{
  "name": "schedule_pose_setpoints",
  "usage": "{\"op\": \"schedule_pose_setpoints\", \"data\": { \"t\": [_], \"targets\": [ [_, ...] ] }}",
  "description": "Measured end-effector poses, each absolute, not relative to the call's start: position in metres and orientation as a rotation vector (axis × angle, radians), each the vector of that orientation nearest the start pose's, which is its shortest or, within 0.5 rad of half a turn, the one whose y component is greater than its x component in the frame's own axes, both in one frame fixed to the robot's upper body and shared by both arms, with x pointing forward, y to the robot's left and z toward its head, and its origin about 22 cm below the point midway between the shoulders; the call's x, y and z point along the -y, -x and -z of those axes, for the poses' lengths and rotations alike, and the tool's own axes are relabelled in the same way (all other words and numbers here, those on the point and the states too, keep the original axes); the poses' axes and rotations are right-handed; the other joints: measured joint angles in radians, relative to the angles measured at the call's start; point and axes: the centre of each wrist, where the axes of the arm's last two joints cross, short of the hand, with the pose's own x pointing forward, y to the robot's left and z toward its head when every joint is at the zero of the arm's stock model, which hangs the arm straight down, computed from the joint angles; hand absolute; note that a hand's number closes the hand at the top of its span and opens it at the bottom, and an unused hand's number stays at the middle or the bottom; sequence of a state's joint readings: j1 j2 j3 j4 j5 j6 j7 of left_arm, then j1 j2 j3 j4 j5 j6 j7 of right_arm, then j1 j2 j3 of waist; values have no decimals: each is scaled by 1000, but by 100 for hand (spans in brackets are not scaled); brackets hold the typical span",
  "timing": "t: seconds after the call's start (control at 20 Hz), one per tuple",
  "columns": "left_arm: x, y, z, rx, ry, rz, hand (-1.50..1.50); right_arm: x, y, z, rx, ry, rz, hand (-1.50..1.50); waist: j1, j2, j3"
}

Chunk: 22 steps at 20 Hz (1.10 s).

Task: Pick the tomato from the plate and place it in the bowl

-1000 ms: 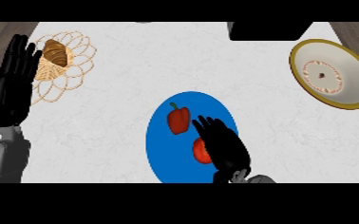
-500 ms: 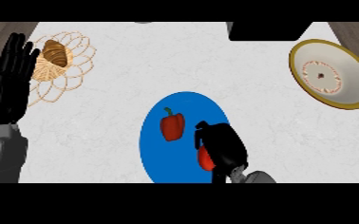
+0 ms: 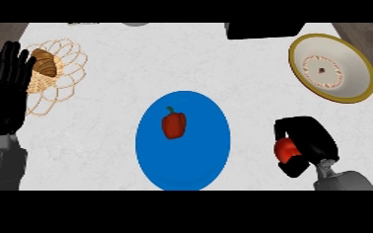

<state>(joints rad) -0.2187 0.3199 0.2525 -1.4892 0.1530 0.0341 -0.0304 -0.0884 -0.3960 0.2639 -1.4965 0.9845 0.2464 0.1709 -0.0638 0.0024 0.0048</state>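
My black right hand (image 3: pixel 310 143) curls around a red tomato (image 3: pixel 285 149) at four o'clock. Centre: a blue plate (image 3: pixel 183 173) bearing a red pepper (image 3: pixel 173 124). At two o'clock, a cream bowl (image 3: pixel 331 86), gold-rimmed, red-dotted inside. White marbled counter (image 3: pixel 175 54).

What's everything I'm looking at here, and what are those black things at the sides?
tomato: one, red, right of the plate, off it, held inside the right hand
plate: one, blue, centre of the counter
pepper: one, red with a green stem, lying on the plate
bowl: one, cream with a yellow-brown rim and a patterned centre, upper right
wire basket: one, tan, upper left
croissant: one, brown, in the basket
dark box: one, black, top edge, cut off by the view
counter: one, pale marbled
left hand: one, black, resting open at the left edge, fingers up
right hand: one, black, lower right, curled round the tomato
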Motion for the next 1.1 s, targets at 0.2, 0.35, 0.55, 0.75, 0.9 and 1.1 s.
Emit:
{"op": "schedule_pose_setpoints", "data": {
  "t": [0.2,0.35,0.55,0.75,0.9,1.1],
  "targets": [
    [-348,-284,-76,1774,-301,-92,0,353,-256,-32,919,939,-1262,150,-27,5,5],
    [-350,-282,-76,1775,-307,-102,0,415,-252,-59,887,1017,-1193,150,-27,7,8],
    [-353,-280,-76,1778,-309,-99,0,487,-241,-106,915,1119,-1083,150,-17,6,9],
    [-350,-281,-77,1785,-296,-92,0,539,-223,-149,1015,1149,-1005,150,-2,5,10],
    [-346,-282,-78,1786,-281,-86,0,568,-210,-178,1143,1147,-956,150,13,4,10],
    [-343,-285,-80,1793,-261,-64,0,599,-189,-209,1317,1121,-904,150,35,5,8]
  ]
}}
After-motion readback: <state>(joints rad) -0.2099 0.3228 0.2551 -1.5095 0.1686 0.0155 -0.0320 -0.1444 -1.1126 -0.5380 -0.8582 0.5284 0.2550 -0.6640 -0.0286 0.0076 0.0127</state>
